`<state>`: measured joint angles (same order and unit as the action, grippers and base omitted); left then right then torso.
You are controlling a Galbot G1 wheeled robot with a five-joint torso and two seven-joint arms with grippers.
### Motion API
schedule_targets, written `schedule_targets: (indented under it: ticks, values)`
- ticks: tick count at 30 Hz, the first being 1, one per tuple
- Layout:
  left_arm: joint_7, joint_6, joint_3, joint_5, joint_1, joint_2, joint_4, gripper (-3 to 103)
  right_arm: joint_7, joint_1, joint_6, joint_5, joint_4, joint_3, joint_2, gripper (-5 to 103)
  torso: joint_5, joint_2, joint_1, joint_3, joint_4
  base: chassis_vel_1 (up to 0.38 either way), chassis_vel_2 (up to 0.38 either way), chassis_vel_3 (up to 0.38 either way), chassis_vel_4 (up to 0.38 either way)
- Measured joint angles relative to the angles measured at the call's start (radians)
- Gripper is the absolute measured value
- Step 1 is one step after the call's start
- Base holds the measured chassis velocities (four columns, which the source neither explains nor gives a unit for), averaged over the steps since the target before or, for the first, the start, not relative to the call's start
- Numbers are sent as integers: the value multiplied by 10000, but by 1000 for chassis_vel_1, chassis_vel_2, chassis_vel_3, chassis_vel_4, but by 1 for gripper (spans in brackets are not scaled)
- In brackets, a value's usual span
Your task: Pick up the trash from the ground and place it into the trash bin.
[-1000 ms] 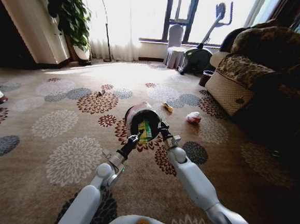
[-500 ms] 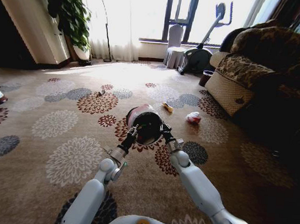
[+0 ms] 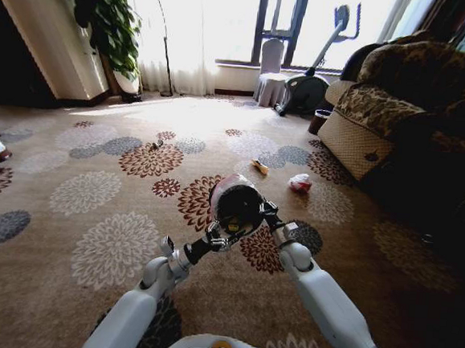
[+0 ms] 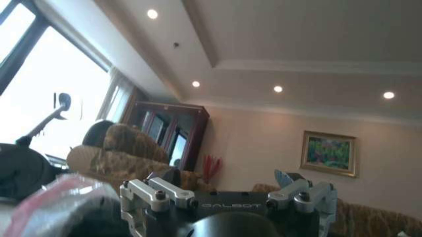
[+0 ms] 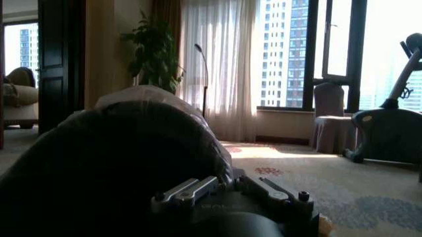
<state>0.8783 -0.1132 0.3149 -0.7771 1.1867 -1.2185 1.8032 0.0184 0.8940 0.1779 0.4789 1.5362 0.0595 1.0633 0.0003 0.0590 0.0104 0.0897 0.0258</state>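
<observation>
Flowered carpet (image 3: 114, 245) runs across the room ahead of you, up to bright windows with sheer curtains, a potted plant (image 3: 108, 19) at the left, an exercise machine (image 3: 313, 75) by the glass and a patterned sofa (image 3: 399, 98) along the right.

Your trash bin (image 3: 236, 205) hangs above the carpet near the middle of the head view — a small round black bin tipped on its side, its pinkish bag puffed over the rim at the far end. Your right gripper (image 3: 266, 213) is against the bin's right side; from the right wrist view the dark bin wall (image 5: 112, 163) sits right in front of the gripper body, and the fingers are clamped on the bin's rim. Your left gripper (image 3: 221, 236) sits at the bin's lower near edge. In the left wrist view its camera points up at the ceiling, with the pink bag at one corner, and its fingers stand wide open.

Farther out on the carpet lie three bits of trash — a white-red crumpled wad (image 3: 300, 182) near the sofa, a yellowish scrap (image 3: 260, 166) just left of it, and a small dark piece (image 3: 157, 145) well to the left.
</observation>
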Motion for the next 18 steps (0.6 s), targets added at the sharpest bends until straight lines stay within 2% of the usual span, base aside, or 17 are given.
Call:
schedule_targets:
  ticks: [1, 2, 4, 5, 6, 7, 9, 10, 12, 13, 14, 16, 17, 18]
  values:
    - [29, -399, 319, 533, -19, 119, 379, 100, -7, 297, -367, 275, 238, 263, -248, 0, -1, 0, 0, 0, -3, 0, 0, 0, 0]
    - [29, -399, 319, 533, -19, 119, 379, 100, -7, 297, -367, 275, 238, 263, -248, 0, -1, 0, 0, 0, -3, 0, 0, 0, 0]
    - [-324, -795, 625, 1064, -25, 320, 754, 100, 0, 597, -671, 573, 526, 494, -478, 0, 0, 0, 0, 0, -3, 0, 0, 0, 0]
    - [-887, -1014, 755, 1262, -37, 469, 941, 100, 2, 796, -769, 680, 672, 674, -618, 0, 3, 0, 0, 0, 1, 0, 0, 0, 0]
    - [-887, -1014, 755, 1262, -37, 469, 941, 100, 2, 796, -769, 680, 672, 674, -618, 0, 3, 0, 0, 0, 1, 0, 0, 0, 0]
    - [-2122, -1180, 919, 1340, -114, 693, 1093, 100, -6, 1066, -805, 743, 889, 956, -812, 0, -1, 1, 0, 0, 1, 0, 0, 0, 0]
    - [-3958, -1164, 1015, 1103, -412, 867, 1040, 100, -7, 1402, -813, 857, 1274, 1272, -985, 0, -3, 0, 0, 0, -2, 0, 0, 0, 0]
    - [-3958, -1164, 1015, 1103, -412, 867, 1040, 100, -7, 1402, -813, 857, 1274, 1272, -985, 0, -3, 0, 0, 0, -2, 0, 0, 0, 0]
    - [-5157, -1052, 1049, 1014, -722, 896, 876, 100, -3, 1552, -813, 895, 1482, 1433, -1016, 0, 0, 0, 0, 1, 0, 0, 0, 0, 0]
    - [-6295, -959, 1087, 1082, -924, 893, 693, 100, -4, 1594, -813, 929, 1626, 1487, -1022, 0, -5, 0, 0, 1, -4, 0, 0, 0, 0]
    - [-6295, -959, 1087, 1082, -924, 893, 693, 100, -4, 1594, -813, 929, 1626, 1487, -1022, 0, -5, 0, 0, 1, -4, 0, 0, 0, 0]
    - [-7365, -834, 1204, 1273, -965, 871, 450, 100, -7, 1499, -765, 950, 1644, 1404, -974, 0, -5, 0, 0, 1, 1, -55, -58, 40, 52]
    - [-7994, -733, 1239, 1645, -1005, 841, 161, 100, 0, 1480, -520, 914, 1648, 1355, -906, 0, 0, 0, 1, 2, 5, -72, -96, 66, 112]
    - [-7994, -733, 1239, 1645, -1005, 841, 161, 100, 0, 1480, -520, 914, 1648, 1355, -906, 0, 0, 0, 1, 2, 5, -72, -96, 66, 112]
